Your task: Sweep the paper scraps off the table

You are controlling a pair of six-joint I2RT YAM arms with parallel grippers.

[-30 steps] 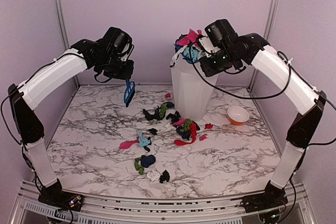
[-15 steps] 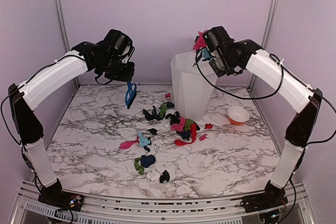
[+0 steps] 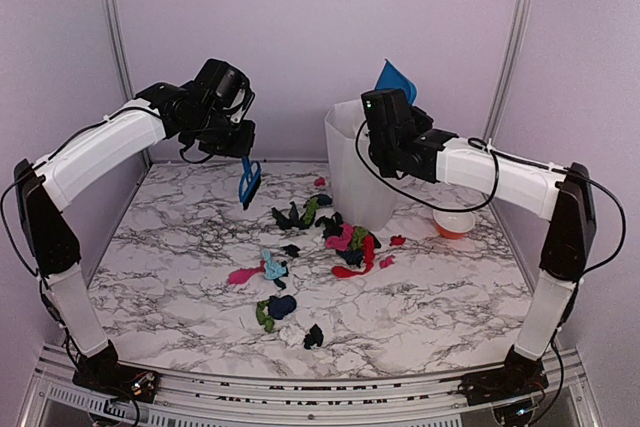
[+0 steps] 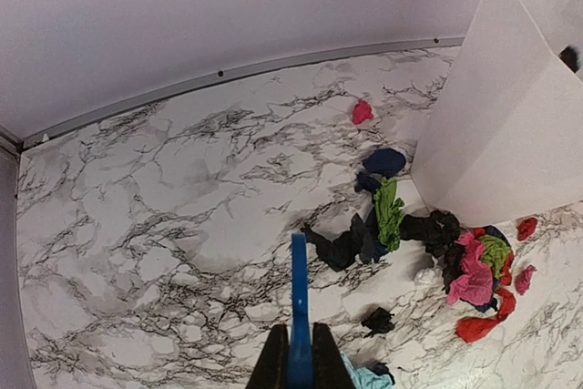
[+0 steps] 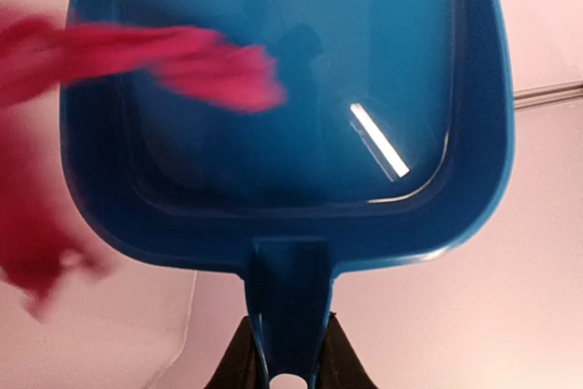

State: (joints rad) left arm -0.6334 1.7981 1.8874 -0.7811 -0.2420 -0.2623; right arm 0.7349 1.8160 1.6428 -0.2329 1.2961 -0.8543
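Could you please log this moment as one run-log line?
left gripper: shut on brush, hovering | right gripper: shut on dustpan, tipped over bin | paper scraps: on table

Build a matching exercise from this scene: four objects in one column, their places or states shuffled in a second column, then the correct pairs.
Objects
1. blue plastic dustpan
2. slim blue brush
3. small orange bowl
4. tall white bin

Places or states
A. sits on the marble-patterned table near the right wall
B. gripped by the left gripper, hanging over the table
C. stands at the back of the table, coloured paper scraps in front of it
D. gripped by the right gripper, held up above the bin's rim

Pairs: 1-D, 2-B, 3-A, 4-C
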